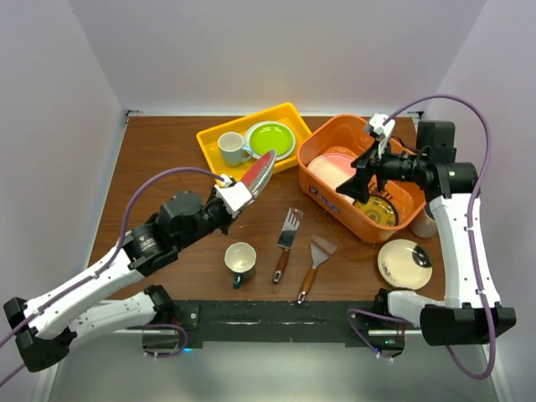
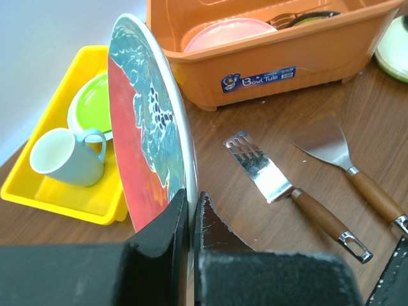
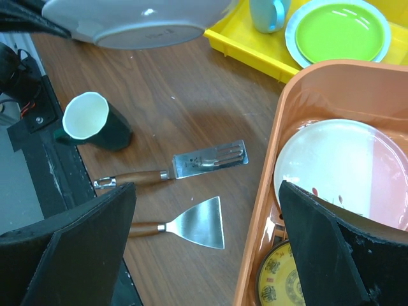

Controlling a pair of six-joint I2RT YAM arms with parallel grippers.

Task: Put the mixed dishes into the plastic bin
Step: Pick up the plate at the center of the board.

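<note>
Both arms raised.
Left gripper (image 2: 191,199) pinches a plate (image 2: 143,121) by its rim; right gripper (image 1: 365,172) tilts downward, fingers spread wide.

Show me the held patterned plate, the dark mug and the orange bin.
patterned plate (image 2: 148,127), left wrist view, painted face.
dark mug (image 1: 240,259), top external view, cream inside.
orange bin (image 2: 319,54), left wrist view, front wall.
</note>
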